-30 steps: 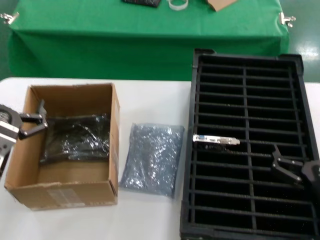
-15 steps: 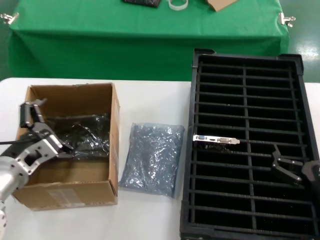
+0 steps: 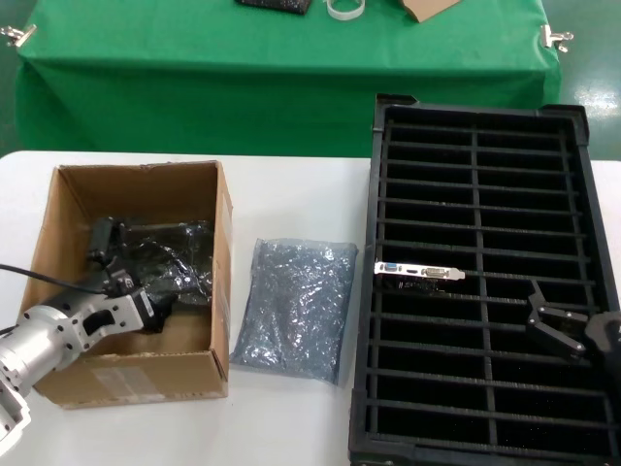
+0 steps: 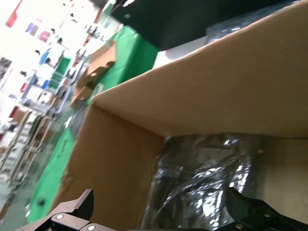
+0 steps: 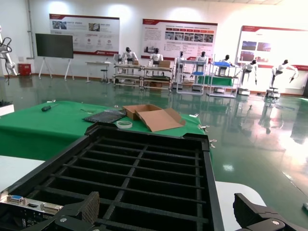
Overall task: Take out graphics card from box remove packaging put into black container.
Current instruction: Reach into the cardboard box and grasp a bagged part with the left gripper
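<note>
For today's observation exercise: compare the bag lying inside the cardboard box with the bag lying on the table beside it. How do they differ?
The bag in the box looks dark, glossy and bulging, with the left gripper reaching down at it; the bag on the table is grey-blue, flat and untouched, lying between the box and the black container. Both are crinkly plastic.

Robotics lab hall: posters (image 5: 178,39), humanoid robots (image 5: 155,56).

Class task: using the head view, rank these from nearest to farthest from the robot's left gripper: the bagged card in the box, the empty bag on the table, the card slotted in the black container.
1. Bagged card, in the box under the left gripper.
2. Empty bag, on the table beside the box.
3. Slotted card, in the black container, far right.
</note>
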Tool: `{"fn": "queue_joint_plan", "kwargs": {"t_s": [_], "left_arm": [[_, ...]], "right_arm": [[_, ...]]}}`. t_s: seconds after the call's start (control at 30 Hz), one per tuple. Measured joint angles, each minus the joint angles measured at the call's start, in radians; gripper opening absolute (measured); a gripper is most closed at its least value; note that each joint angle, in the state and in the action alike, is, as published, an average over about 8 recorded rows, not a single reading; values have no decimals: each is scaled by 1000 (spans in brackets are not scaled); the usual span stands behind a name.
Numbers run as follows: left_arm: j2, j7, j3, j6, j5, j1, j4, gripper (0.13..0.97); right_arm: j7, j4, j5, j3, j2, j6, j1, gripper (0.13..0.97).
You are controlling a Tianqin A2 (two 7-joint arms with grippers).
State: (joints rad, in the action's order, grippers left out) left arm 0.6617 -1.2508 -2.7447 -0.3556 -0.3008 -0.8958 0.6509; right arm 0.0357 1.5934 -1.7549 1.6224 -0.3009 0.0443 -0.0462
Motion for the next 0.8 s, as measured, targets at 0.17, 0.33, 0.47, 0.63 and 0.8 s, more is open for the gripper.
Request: {"fn": "queue_joint_plan", "kwargs": {"t_s": [0.17, 0.33, 0.47, 0.63, 0.8], "left_arm": [[-31, -175, -6, -64, 237, -27, -84, 966], [-79, -320, -8, -143, 451, -61, -202, 966], [-127, -381, -8, -200, 568, -89, -310, 966], [-187, -369, -8, -249, 628, -119, -448, 966], [-228, -312, -8, -265, 616, -141, -546, 966]], "right_arm": [[0, 0, 0, 0, 0, 0, 0, 966], [0, 0, 0, 0, 0, 0, 0, 966], [0, 0, 0, 0, 0, 0, 0, 966], [0, 0, 0, 0, 0, 0, 0, 966], [0, 0, 0, 0, 0, 0, 0, 966]]}}
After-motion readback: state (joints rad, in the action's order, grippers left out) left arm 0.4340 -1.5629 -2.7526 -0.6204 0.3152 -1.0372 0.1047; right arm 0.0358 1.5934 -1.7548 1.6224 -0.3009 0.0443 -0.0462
